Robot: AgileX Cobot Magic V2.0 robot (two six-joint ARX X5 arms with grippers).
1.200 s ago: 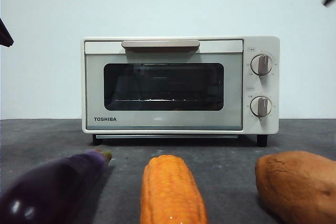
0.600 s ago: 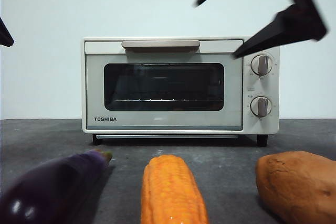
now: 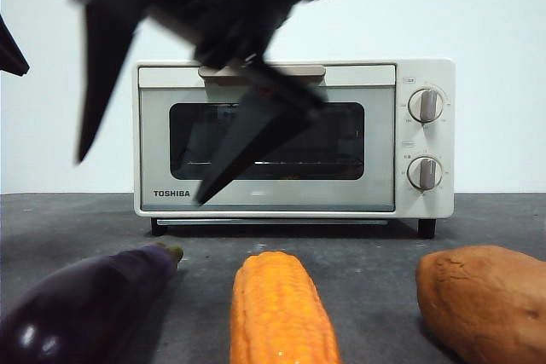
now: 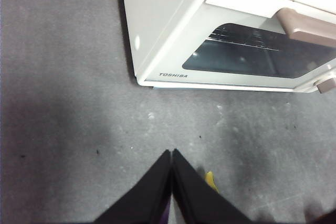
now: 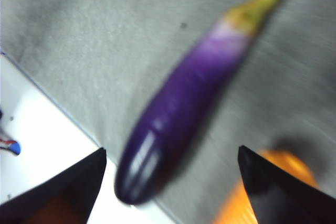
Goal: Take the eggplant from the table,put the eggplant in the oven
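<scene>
Nothing of the task is done yet, as far as I can judge: the eggplant (image 3: 81, 309) lies untouched on the table (image 3: 367, 245) at about seven o'clock in the front view, its stem tip pointing toward the oven (image 3: 294, 138), and the oven door is shut, with the beige handle (image 3: 294, 71) up at twelve o'clock on the door.

My right gripper (image 3: 141, 176) hangs in the air in front of the oven, above the eggplant, jaws spread wide and empty. In my right wrist view the eggplant (image 5: 184, 103) sits between my two jaws but well below them, blurred; the corn (image 5: 268, 192) shows at about five o'clock.

My left gripper (image 4: 171, 153) waits off to the side with its jaws pressed together, holding nothing.

What is left, by my reckoning, is the whole job: lowering onto the eggplant, closing on it, getting the door open and setting the eggplant on the rack. The corn (image 3: 281, 313) and the sweet potato (image 3: 482, 300) lie alongside, apart from the eggplant.
</scene>
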